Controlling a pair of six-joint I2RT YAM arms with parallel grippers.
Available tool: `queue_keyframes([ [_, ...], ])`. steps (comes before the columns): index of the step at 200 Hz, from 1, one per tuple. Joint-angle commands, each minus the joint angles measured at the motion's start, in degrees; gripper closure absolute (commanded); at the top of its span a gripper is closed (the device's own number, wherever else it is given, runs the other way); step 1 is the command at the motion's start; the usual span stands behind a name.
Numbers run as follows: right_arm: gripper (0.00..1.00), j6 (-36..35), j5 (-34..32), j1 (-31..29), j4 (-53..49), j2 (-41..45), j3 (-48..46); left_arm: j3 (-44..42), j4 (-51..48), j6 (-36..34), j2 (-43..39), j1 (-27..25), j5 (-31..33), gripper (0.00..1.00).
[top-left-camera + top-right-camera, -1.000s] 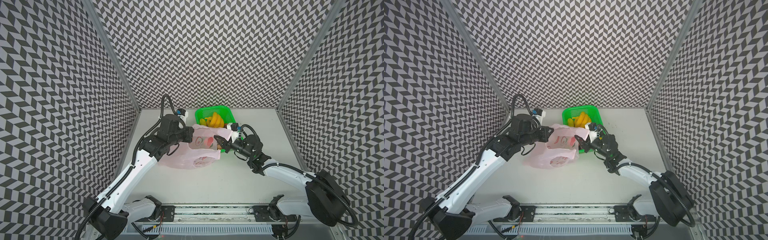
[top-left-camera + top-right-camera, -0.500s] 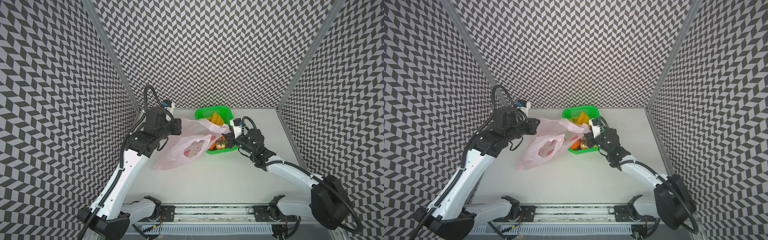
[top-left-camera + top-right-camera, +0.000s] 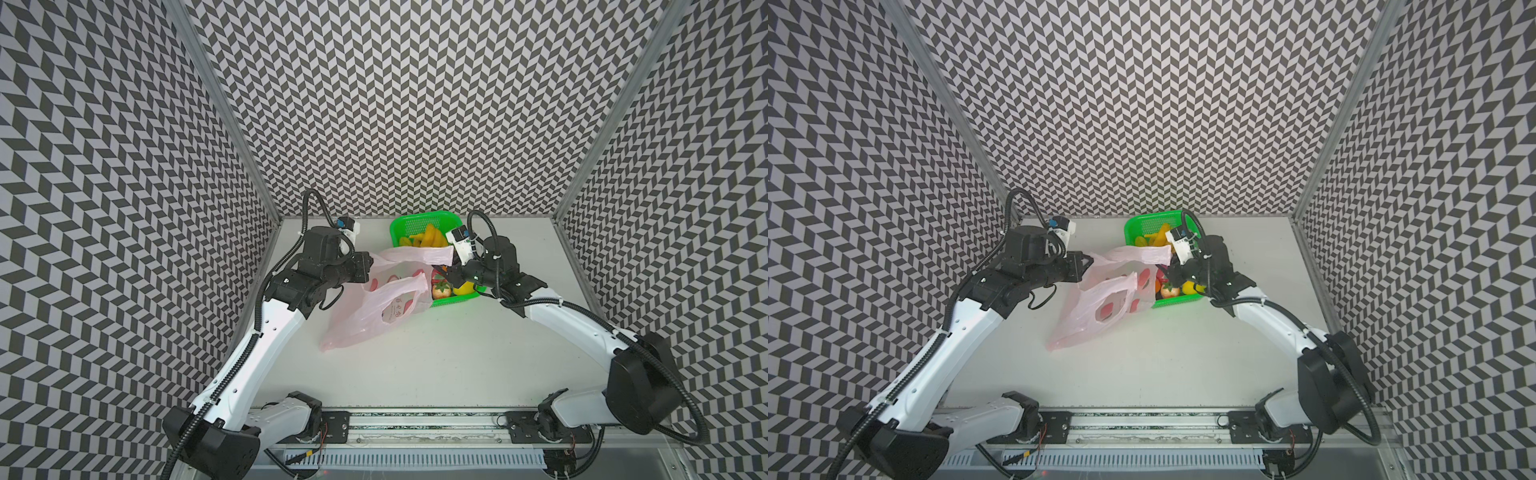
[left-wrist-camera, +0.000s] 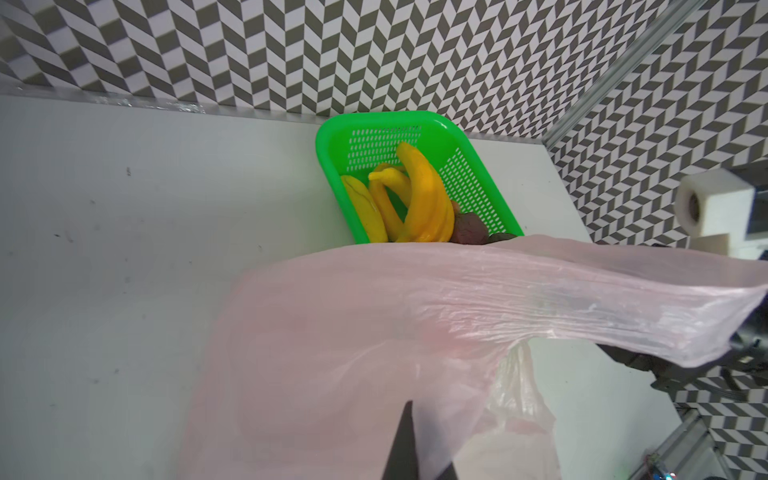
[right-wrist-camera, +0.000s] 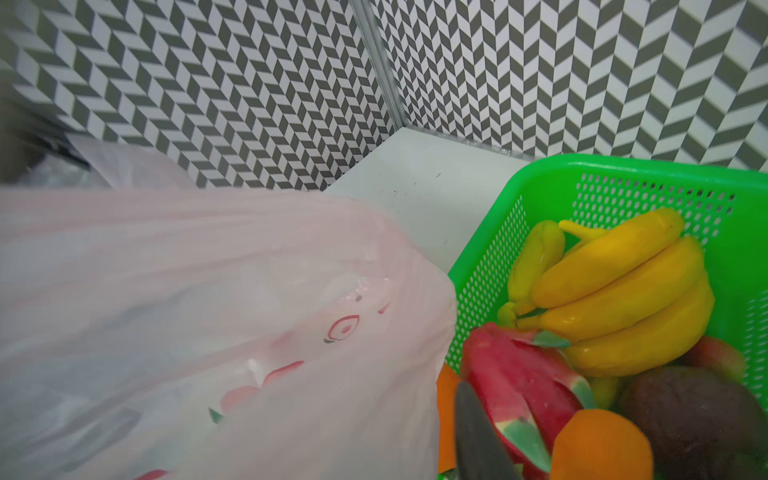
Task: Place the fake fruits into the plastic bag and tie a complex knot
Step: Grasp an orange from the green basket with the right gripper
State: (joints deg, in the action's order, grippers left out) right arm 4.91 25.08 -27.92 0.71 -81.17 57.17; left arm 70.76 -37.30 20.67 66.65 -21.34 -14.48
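Top view, left tool [image 3: 369, 264] pinching plastic bag [image 3: 374, 309], fake fruits [image 3: 424, 241] in basket [image 3: 424, 215].

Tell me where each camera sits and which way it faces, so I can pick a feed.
Top views: mounted high at the front, looking down and back across the table; left arm, right arm, left gripper and right gripper all show.
Left wrist: on the left arm, looking past its finger over the plastic bag toward the green basket and bananas.
Right wrist: on the right arm, looking down into the basket at the fake fruits, bag alongside; one finger shows.
Shared: both wrist views show bag, basket and bananas.
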Motion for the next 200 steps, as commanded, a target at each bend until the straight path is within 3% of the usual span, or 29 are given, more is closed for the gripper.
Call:
queue_keyframes([
  [1,0.52,-1.56,0.93,0.97,-4.93,3.92,0.23,-0.21,5.14,4.41,0.32,0.43,-3.91,1.00],
  [40,0.17,-1.82,1.37,3.51,-12.75,11.09,-0.19,0.35,5.29,5.81,2.37,0.83,-4.12,1.00],
  [76,0.00,-2.64,0.74,6.37,-17.63,19.16,-1.89,3.02,4.14,7.81,4.32,3.69,-4.41,1.00],
  [124,0.00,-0.91,-0.53,10.96,-20.52,18.06,-0.52,4.33,6.36,10.71,7.53,5.34,-10.97,1.00],
  [165,0.10,2.31,-1.72,10.37,-17.81,9.18,0.04,3.95,7.58,11.06,7.81,5.52,-12.67,1.00],
  [200,0.12,1.18,-11.02,5.40,-18.60,0.51,4.43,3.44,7.85,10.80,7.36,5.85,-13.62,1.00],
])
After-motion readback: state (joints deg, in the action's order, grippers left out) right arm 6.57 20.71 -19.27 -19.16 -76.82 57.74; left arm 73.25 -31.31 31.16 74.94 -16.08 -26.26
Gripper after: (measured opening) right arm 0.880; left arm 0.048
